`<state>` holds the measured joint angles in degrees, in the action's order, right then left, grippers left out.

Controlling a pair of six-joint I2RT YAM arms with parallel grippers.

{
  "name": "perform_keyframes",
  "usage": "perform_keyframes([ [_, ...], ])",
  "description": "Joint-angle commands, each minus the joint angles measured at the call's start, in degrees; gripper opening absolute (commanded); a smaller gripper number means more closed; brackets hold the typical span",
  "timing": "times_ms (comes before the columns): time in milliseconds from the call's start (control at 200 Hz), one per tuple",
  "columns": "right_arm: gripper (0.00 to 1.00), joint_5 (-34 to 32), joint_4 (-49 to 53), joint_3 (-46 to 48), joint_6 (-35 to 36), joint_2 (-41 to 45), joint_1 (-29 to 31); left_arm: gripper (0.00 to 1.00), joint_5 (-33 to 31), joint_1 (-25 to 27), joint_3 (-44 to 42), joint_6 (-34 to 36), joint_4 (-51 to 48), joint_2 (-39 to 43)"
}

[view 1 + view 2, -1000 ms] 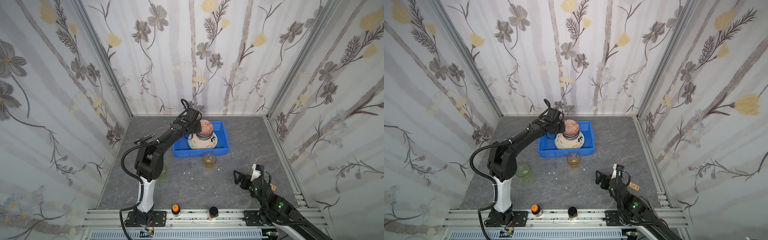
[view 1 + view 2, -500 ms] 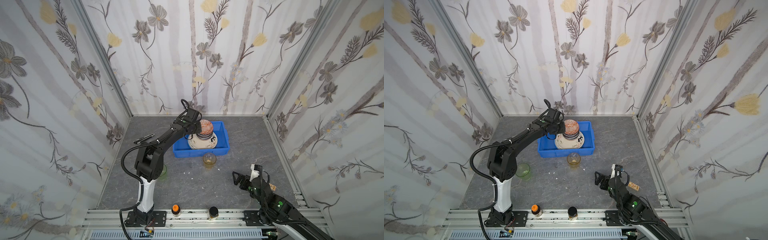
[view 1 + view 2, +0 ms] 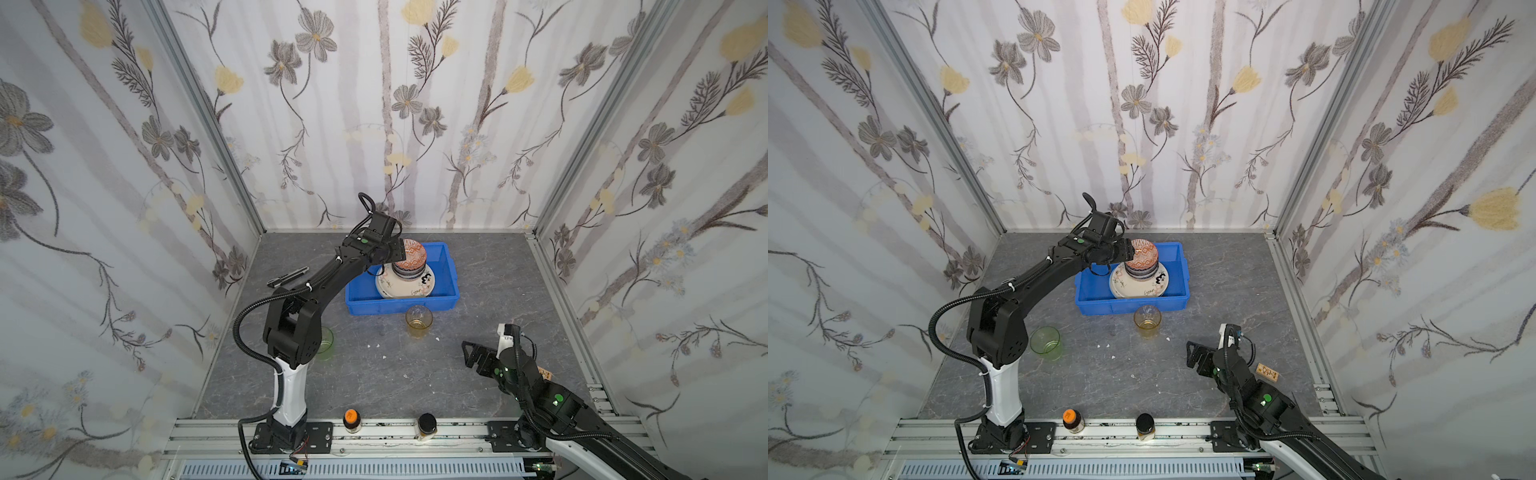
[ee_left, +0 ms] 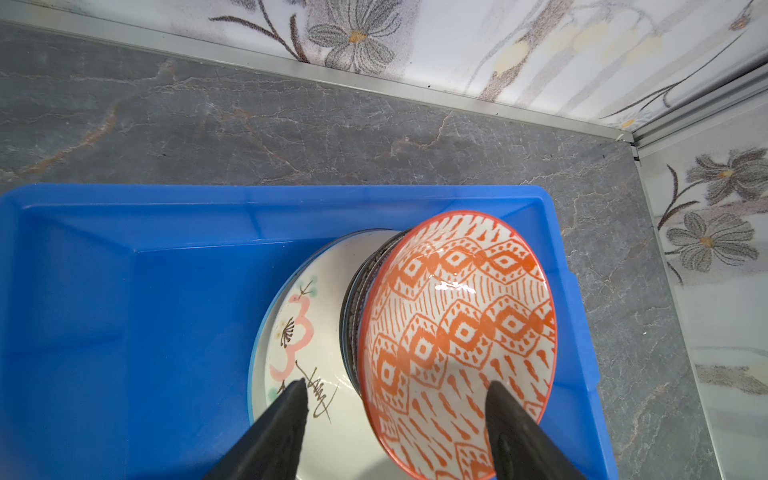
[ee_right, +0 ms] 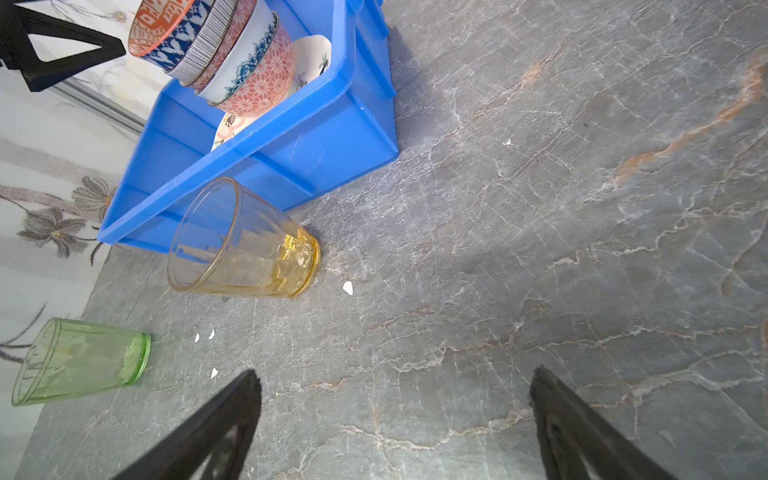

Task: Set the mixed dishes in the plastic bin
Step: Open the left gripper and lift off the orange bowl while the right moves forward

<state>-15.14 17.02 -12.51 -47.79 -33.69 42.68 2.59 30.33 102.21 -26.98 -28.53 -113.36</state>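
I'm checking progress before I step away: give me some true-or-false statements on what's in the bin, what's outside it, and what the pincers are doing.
1. The orange-patterned bowl tops a stack of bowls inside the blue bin. True.
2. The amber tumbler is in the bin. False: it stands on the table just in front of it.
3. The green tumbler lies on its side. False: it stands upright on the table.
4. The right pincer is open and holds nothing. True.
5. The left pincer is clamped on a plate. False: its jaws stand apart astride the orange-patterned bowl's rim.
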Motion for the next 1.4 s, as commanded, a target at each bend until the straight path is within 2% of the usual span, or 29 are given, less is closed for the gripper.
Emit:
perform_keyframes([
  [0,1.00,2.10,-2.10,-1.38,1.53,-1.46,0.11,0.78,-1.14,0.09,-0.35,0.11,-0.21,1.06],
  [145,1.00,2.57,-2.16,-3.36,2.54,-4.41,0.11,0.88,-1.52,0.00,-1.21,-0.01,-0.16,2.25],
  [270,1.00,3.27,-2.49,-5.37,3.74,-7.66,0.09,1.00,-2.16,-0.14,-2.66,-0.41,-0.21,3.80],
  [864,1.00,6.24,-6.02,-12.16,8.54,-20.18,0.12,1.00,-5.26,-1.38,-9.96,-1.24,-0.16,10.83],
  [1394,1.00,9.45,-7.89,-21.58,14.63,-34.93,0.02,1.00,-9.26,-5.39,-24.09,-3.53,-0.10,24.69],
])
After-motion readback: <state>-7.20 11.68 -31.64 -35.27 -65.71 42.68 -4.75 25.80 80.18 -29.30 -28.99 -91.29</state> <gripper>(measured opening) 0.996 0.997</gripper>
